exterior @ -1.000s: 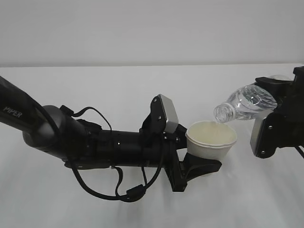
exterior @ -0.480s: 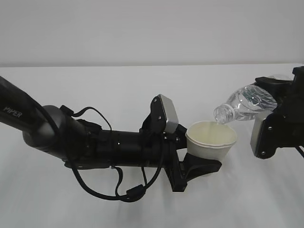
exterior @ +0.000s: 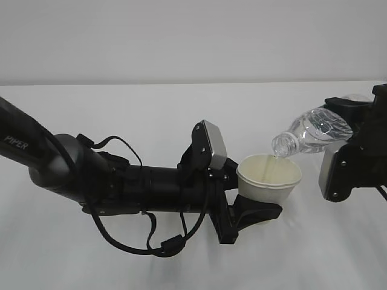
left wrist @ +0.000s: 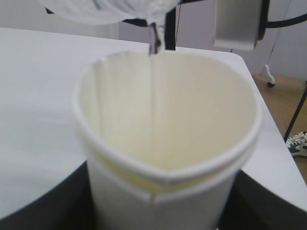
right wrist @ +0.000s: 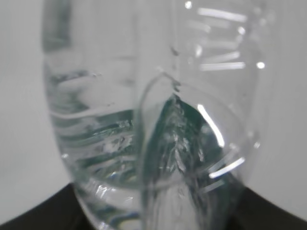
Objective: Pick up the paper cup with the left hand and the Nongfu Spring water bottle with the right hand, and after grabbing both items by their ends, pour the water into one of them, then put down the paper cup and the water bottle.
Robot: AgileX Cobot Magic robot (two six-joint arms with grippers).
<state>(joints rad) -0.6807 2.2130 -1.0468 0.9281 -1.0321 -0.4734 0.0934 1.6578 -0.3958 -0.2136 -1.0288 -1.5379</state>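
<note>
So this is the pouring step, right in the middle of it. The black left arm marked "PIPER" has its two-finger gripper (exterior: 257, 208) closed around the lower part of the small off-white tapered paper cup (exterior: 269, 178), holding it upright above the white table (exterior: 151, 109). The other black arm's gripper (exterior: 357, 145) is clamped on the base end of the small clear ribbed plastic water bottle (exterior: 311, 133), tipped neck-down with its open mouth just over the cup's far rim.

In the left wrist view a thin stream of clear water (left wrist: 154, 96) runs down the cup's cream inner wall; I can't tell how much has pooled at the bottom. Some water is visible in the bottle.

Next, I'd guess: tip the bottle back upright, then set both down.
</note>
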